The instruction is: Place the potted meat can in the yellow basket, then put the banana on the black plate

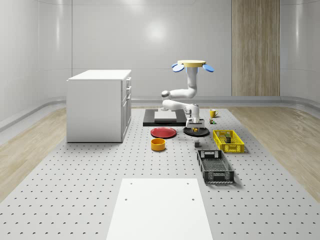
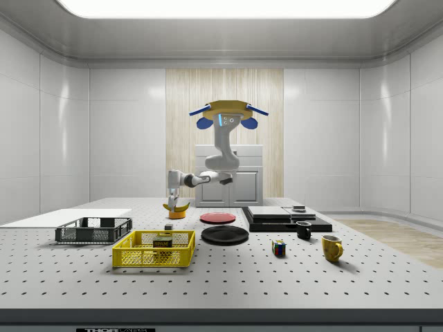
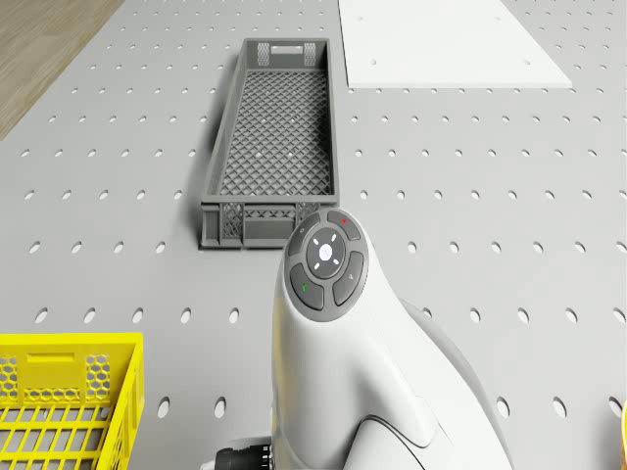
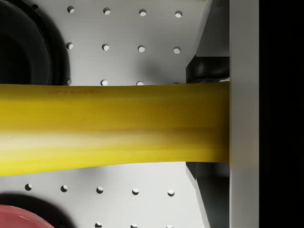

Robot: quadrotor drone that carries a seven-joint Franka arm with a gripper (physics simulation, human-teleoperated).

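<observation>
One potted meat can (image 2: 163, 243) in yellow basket (image 2: 138, 257); jaws pinch banana (image 4: 114, 128).

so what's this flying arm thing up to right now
The drone hovers above the table near the black plate, with its arm reaching down. The tool is shut on the banana, holding it just above the table surface between the black plate and the red plate. The potted meat can already sits in the yellow basket, so the first step looks done; the banana is not yet set on the black plate.
</observation>
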